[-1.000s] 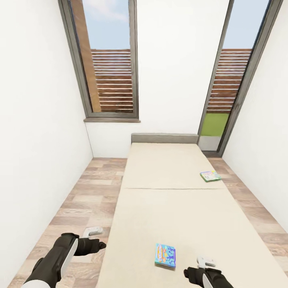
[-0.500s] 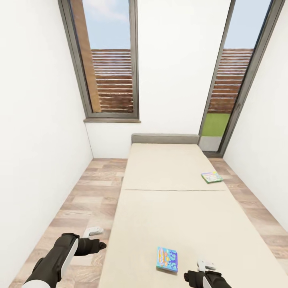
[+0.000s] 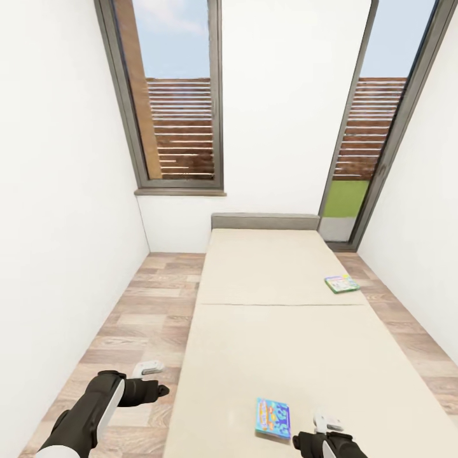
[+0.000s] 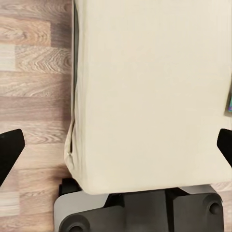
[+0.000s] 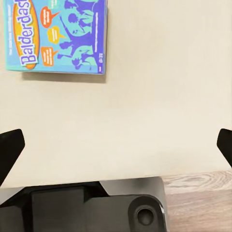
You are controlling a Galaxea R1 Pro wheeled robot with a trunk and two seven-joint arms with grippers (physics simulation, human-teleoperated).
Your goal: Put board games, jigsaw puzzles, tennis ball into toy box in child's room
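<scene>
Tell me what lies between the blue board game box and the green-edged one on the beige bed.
Only bare mattress of the beige bed, crossed by one seam, separates the blue board game box from the green-edged box in the head view.

Bright, even daylight, sharp renders, faint soft shadows, wide-angle stretching toward head-view edges.

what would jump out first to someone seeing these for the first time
The long beige bed runs up the middle of the room to a grey headboard. Two bright board games lie on it: a blue one near the foot, just beside the right end effector, and a green one at the bed's right edge. Two tall windows flank the far wall.
</scene>
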